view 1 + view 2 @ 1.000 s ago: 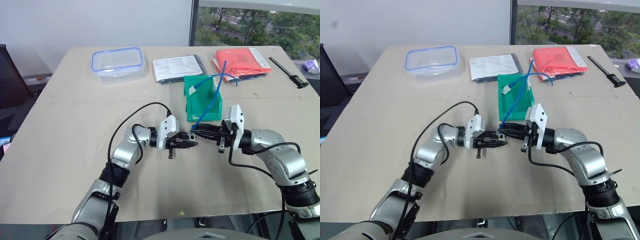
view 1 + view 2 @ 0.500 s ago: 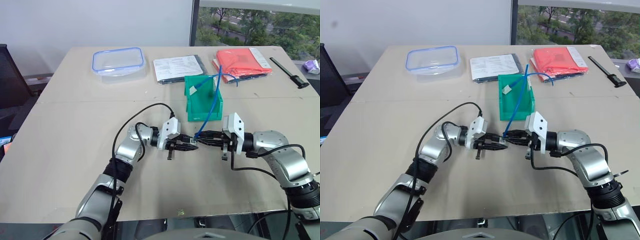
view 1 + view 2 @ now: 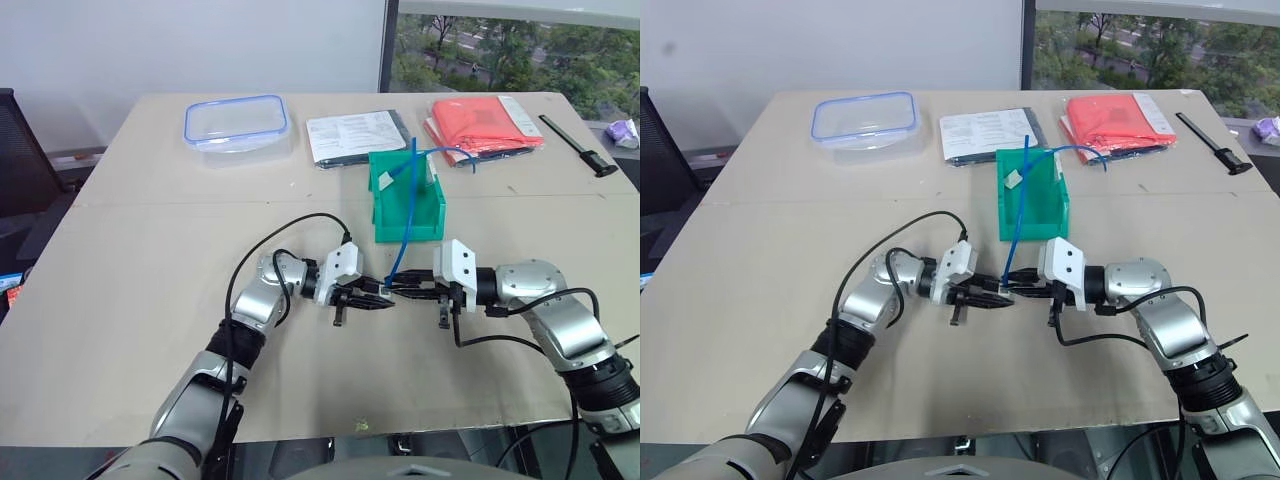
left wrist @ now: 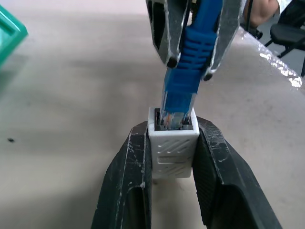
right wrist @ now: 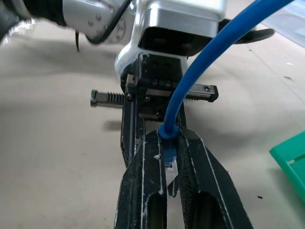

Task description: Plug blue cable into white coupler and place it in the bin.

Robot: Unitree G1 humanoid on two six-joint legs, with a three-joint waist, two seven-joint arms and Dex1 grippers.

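Left gripper (image 4: pixel 172 157) pinches the white coupler (image 4: pixel 173 148); right gripper (image 4: pixel 190 62) pinches the blue cable (image 4: pixel 190 57), plug tip in the socket rim, bare table (image 3: pixel 150 300) around

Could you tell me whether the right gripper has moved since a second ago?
Yes: the right gripper has moved nearer the table's front edge, away from the bin.

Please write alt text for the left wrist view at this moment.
The left gripper clamps the white coupler between its two black fingers while the right gripper pushes the blue cable plug into the coupler's socket. A corner of the green bin sits at the frame's edge, above the beige table.
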